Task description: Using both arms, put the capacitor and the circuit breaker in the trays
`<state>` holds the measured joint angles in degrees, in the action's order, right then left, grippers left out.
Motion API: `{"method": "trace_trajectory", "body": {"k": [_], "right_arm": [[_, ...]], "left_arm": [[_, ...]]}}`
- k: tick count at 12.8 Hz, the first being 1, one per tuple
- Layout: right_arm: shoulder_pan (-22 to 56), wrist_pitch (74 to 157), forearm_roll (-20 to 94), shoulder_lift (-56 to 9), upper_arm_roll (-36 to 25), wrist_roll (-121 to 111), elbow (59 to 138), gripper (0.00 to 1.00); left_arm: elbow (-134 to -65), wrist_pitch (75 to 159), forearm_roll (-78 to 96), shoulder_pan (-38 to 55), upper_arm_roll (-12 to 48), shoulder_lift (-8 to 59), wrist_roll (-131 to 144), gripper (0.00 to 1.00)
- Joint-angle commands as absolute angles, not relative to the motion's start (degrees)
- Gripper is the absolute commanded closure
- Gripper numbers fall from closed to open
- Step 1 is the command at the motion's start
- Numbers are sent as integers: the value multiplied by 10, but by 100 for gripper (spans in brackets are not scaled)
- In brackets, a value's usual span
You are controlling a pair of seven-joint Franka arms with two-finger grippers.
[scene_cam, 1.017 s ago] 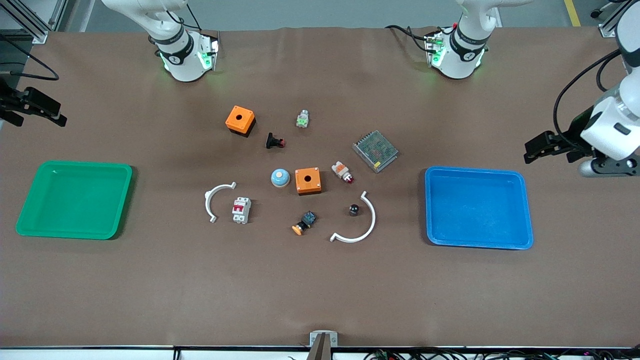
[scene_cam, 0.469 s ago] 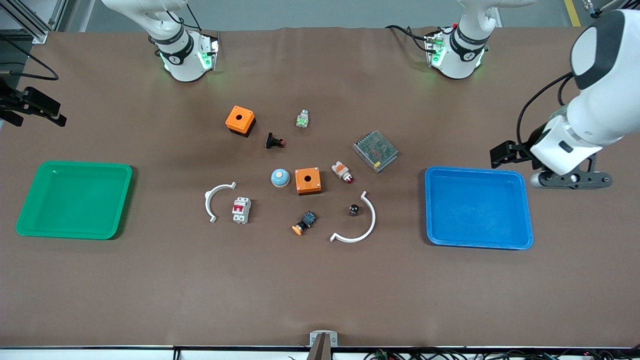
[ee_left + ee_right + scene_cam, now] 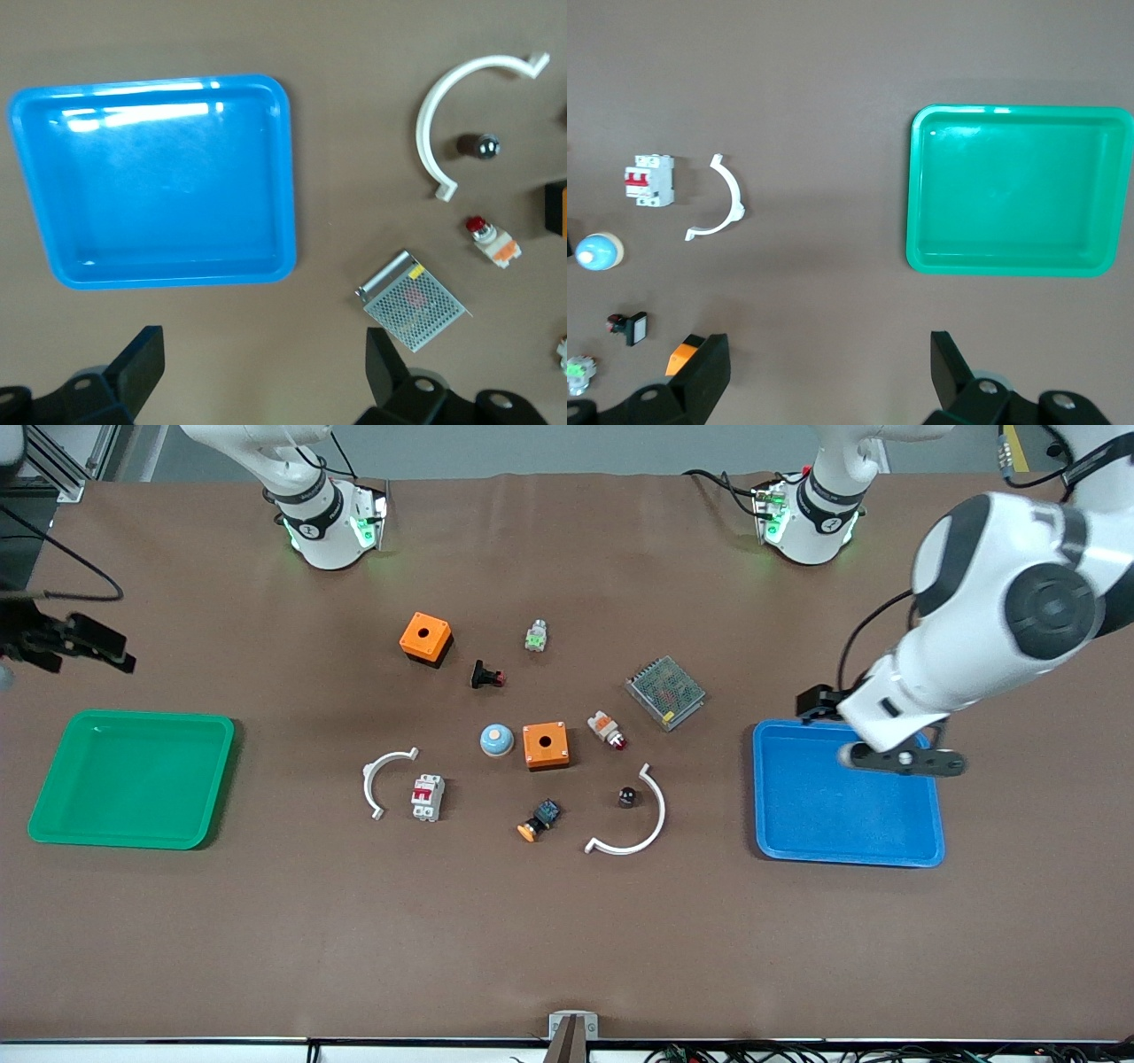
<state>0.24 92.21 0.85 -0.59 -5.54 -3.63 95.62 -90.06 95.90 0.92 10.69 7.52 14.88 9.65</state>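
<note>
The capacitor [image 3: 627, 796], a tiny black cylinder, stands inside the larger white arc [image 3: 656, 824]; the left wrist view also shows the capacitor [image 3: 478, 147]. The circuit breaker [image 3: 427, 797], white-grey with red levers, lies beside the smaller white arc [image 3: 368, 784] and appears in the right wrist view as the circuit breaker [image 3: 649, 181]. My left gripper [image 3: 263, 363] hangs open and empty over bare table beside the blue tray [image 3: 288, 177]. My right gripper [image 3: 828, 359] is open and empty over bare table by the green tray [image 3: 912, 195].
The green tray [image 3: 142, 715] lies at the right arm's end, the blue tray [image 3: 760, 797] at the left arm's end. Between them lie two orange boxes [image 3: 425, 636] [image 3: 545, 744], a mesh power supply [image 3: 665, 692], a blue dome [image 3: 497, 740] and several push buttons.
The left arm has swung in from the table's end to over the blue tray's edge. The right gripper has shifted slightly toward the green tray. The parts on the table have not moved.
</note>
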Motion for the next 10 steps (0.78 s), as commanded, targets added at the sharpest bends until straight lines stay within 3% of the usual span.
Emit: {"method": "trace_trajectory", "body": {"k": [1,6,10], "right_arm": [[3,925,12,-70,-54,-33,934,0],[26,988,88,-100,-53,19,947,0],[121,1028,89,-128,-53,137,958,0]], "left_arm": [[-868,968,11,147,75,201,105,0],[-832,1019,11,209,75,275,212,0],[-832,1105,11,227,75,303,319,0]]}}
